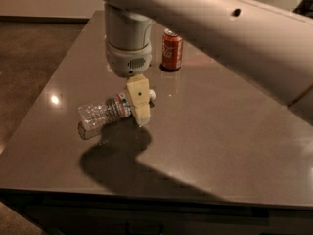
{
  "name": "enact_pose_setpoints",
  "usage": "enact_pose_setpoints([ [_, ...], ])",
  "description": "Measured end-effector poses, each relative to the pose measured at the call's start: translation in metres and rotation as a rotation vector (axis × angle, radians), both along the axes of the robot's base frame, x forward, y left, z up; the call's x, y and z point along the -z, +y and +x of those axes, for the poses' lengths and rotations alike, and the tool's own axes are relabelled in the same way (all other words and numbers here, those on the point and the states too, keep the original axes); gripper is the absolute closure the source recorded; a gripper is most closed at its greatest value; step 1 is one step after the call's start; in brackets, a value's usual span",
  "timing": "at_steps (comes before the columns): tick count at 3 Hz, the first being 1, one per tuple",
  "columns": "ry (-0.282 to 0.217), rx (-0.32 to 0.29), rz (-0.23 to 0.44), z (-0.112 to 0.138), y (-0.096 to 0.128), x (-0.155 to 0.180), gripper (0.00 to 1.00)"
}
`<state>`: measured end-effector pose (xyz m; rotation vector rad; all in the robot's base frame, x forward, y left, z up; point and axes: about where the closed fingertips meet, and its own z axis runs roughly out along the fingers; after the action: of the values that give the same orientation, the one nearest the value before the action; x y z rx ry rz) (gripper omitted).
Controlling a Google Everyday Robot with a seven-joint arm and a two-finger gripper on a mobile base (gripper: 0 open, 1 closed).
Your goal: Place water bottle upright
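The water bottle (102,112) lies on its side at the near left of the table (220,131), cap pointing right, and the gripper (141,112) hangs low over its neck, likely to grasp it, though I cannot tell whether it is holding anything.

A glossy grey-brown table (220,146) fills the frame; a water bottle (101,114) lies on its side left of centre, a red soda can (172,49) stands upright at upper centre, my gripper (141,112) hanging at the bottle's neck
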<state>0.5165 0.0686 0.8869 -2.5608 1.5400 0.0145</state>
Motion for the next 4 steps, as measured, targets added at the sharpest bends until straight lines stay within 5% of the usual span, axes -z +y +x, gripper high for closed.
enact_pose_setpoints([
  [2,0.023,-0.046,-0.036,-0.001,0.02,0.025,0.02],
  [4,0.019,-0.044,-0.056,0.005,0.015,0.028,0.63],
])
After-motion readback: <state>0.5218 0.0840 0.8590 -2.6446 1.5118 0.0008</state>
